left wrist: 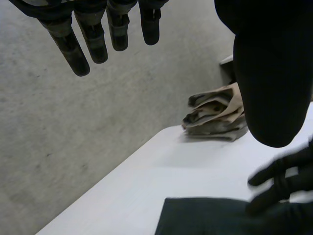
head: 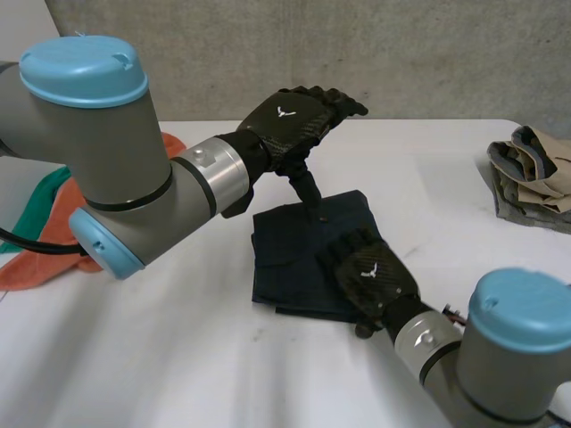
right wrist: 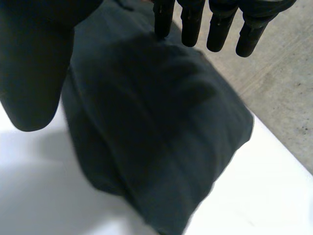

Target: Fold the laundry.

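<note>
Item: one navy cloth, folded to a rough square, flat near the middle of your tabletop. Right robot hand: moving just above the cloth's near right part, palm down; in the right wrist view you see its fingers straight and a little apart, thumb held off to the side, nothing pinched. Left robot hand: raised above the cloth's far edge, empty; its fingers are straight and spread, its thumb points down toward the cloth, and you cannot tell whether the thumb tip touches it. Other stock: a beige pile of folded garments at the far right edge of the tabletop, well apart from the navy cloth; an orange cloth and a green cloth bunched together at the left, partly behind the left arm.
</note>
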Controlling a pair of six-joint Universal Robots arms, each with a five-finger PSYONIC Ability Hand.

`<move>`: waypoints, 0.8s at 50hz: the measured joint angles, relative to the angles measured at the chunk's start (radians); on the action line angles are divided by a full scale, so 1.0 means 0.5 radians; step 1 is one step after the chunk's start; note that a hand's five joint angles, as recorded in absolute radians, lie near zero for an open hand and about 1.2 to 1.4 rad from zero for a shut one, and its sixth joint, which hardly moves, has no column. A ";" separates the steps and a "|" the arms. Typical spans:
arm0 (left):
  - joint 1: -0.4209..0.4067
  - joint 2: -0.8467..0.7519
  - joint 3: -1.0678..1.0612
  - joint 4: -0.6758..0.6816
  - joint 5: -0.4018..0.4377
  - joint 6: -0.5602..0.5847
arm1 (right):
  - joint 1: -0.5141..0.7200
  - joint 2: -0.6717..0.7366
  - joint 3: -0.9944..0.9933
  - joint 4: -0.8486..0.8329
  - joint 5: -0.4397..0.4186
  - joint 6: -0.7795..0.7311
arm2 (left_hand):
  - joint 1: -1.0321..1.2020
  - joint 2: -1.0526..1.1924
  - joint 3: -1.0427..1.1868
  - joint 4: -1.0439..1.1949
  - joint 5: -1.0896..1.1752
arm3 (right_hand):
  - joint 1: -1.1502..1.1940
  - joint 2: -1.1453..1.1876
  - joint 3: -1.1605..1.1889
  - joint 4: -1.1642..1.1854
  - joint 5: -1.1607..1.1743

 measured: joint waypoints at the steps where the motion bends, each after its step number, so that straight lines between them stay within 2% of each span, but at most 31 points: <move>1: 0.002 -0.002 0.008 -0.006 0.021 -0.009 | 0.008 0.033 0.013 -0.059 0.015 0.003 | 0.000 0.000 0.000 0.000 0.000 | 0.000 0.000 0.000 0.000 0.000; 11: -0.002 -0.037 -0.012 -0.013 0.040 -0.033 | 0.015 0.335 -0.079 -0.517 0.177 -0.003 | 0.000 0.000 0.000 0.000 0.000 | 0.000 0.000 0.000 0.000 0.000; 20: -0.004 -0.059 -0.046 -0.009 0.030 -0.032 | 0.014 0.476 -0.223 -0.641 0.187 -0.015 | 0.000 0.000 0.000 0.000 0.000 | 0.001 0.000 0.000 0.000 0.000; 31: -0.003 -0.056 -0.092 -0.009 0.034 -0.034 | 0.016 0.520 -0.290 -0.641 0.194 0.007 | 0.000 0.000 0.000 0.000 0.000 | 0.061 0.071 0.059 0.049 0.042; 32: -0.003 -0.055 -0.094 -0.008 0.034 -0.035 | 0.015 0.520 -0.297 -0.638 0.195 0.019 | 0.000 0.000 0.000 0.000 0.000 | 0.183 0.191 0.171 0.171 0.160; 34: -0.003 -0.052 -0.097 -0.005 0.034 -0.035 | 0.010 0.522 -0.319 -0.632 0.198 0.043 | 0.000 0.000 0.000 0.000 0.000 | 0.814 0.895 0.843 0.837 0.683; 35: -0.003 -0.051 -0.098 -0.003 0.034 -0.035 | 0.008 0.524 -0.330 -0.629 0.199 0.050 | 0.000 0.000 0.000 0.000 0.000 | 0.996 1.141 1.086 1.037 0.879; 37: -0.003 -0.044 -0.098 0.008 0.033 -0.036 | 0.001 0.531 -0.376 -0.621 0.203 0.073 | 0.000 0.000 0.000 0.000 0.000 | 1.494 1.751 1.718 1.750 1.464; 40: -0.005 -0.035 -0.097 0.024 0.030 -0.037 | -0.006 0.528 -0.444 -0.615 0.212 0.088 | 0.000 0.000 0.000 0.000 0.000 | 1.563 1.811 1.804 1.921 1.567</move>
